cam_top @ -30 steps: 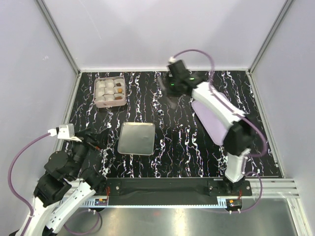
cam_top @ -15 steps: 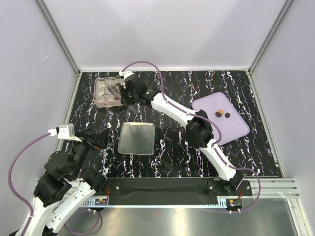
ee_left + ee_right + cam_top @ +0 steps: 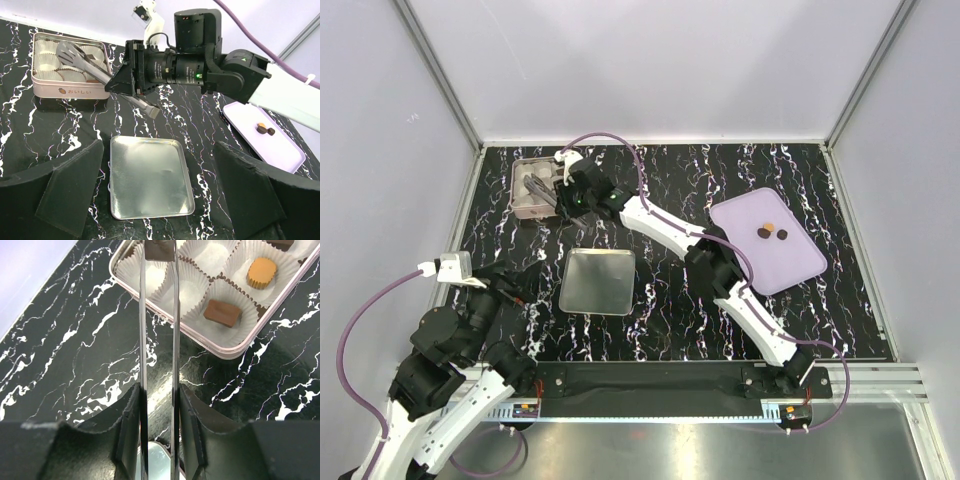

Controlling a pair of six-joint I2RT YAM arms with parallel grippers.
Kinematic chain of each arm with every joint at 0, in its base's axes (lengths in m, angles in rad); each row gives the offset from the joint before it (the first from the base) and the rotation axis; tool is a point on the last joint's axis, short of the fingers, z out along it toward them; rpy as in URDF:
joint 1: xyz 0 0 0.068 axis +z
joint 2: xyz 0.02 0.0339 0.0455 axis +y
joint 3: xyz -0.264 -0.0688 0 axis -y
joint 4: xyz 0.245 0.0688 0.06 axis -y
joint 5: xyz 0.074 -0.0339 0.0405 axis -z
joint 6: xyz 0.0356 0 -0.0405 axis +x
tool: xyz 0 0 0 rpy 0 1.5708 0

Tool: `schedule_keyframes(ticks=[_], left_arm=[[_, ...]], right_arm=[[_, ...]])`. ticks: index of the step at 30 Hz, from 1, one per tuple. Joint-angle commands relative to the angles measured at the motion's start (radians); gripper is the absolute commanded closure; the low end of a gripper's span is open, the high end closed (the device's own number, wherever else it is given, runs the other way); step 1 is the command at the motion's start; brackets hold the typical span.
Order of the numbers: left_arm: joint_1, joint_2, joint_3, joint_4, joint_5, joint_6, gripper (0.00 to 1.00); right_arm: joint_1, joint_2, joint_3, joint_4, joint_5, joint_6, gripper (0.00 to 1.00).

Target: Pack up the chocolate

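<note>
A dark brown chocolate piece (image 3: 159, 247) is seen between the tips of the metal tongs (image 3: 142, 330), over the pink-rimmed tin (image 3: 235, 351) at the far left of the counter (image 3: 200, 115). The piece is cut off by the top edge of the right wrist view, so its long axis cannot be told. Inside the tin, a brown rectangular chocolate (image 3: 222, 312) is laid in a white paper cup (image 3: 225, 292). Its long axis runs across that view, dipping slightly to the right. A tan-gold chocolate (image 3: 262, 271) is set in the neighbouring cup; it is rounded and nearly square, with no clear long side. A tan piece (image 3: 765, 233) and a dark piece (image 3: 782, 235) are found just beside each other on the lavender tray (image 3: 800, 262), too small for any heading to be read. From above, the tin is partly hidden by the right arm. The right fingers (image 3: 127, 425) are clamped on the tongs' two arms. The left fingers (image 3: 75, 185) are spread wide apart near a silver tray (image 3: 150, 180).
</note>
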Motion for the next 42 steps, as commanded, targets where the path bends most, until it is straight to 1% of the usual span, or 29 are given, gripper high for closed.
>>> schedule_keyframes(ticks=[1,6,11,27,33,42], left_arm=[[0.001,0.002,-0.005,0.064,-0.004,0.010,0.01],[0.001,0.005,-0.006,0.065,-0.002,0.010,0.01],[0.001,0.007,-0.006,0.067,-0.001,0.012,0.01],[0.001,0.013,-0.006,0.067,0.001,0.013,0.01],[0.001,0.014,-0.006,0.069,0.001,0.012,0.01],[0.001,0.022,-0.005,0.067,0.007,0.012,0.01]], right_arm=[[-0.002,0.010,0.060,0.062,-0.017,-0.022,0.61],[-0.002,-0.010,0.005,0.072,0.015,-0.036,0.60],[-0.002,-0.021,-0.016,0.058,0.029,-0.048,0.55],[-0.002,-0.041,-0.029,0.052,0.052,-0.082,0.55],[-0.002,-0.090,-0.084,0.102,0.078,-0.099,0.54],[-0.001,-0.110,-0.108,0.127,0.052,-0.116,0.55]])
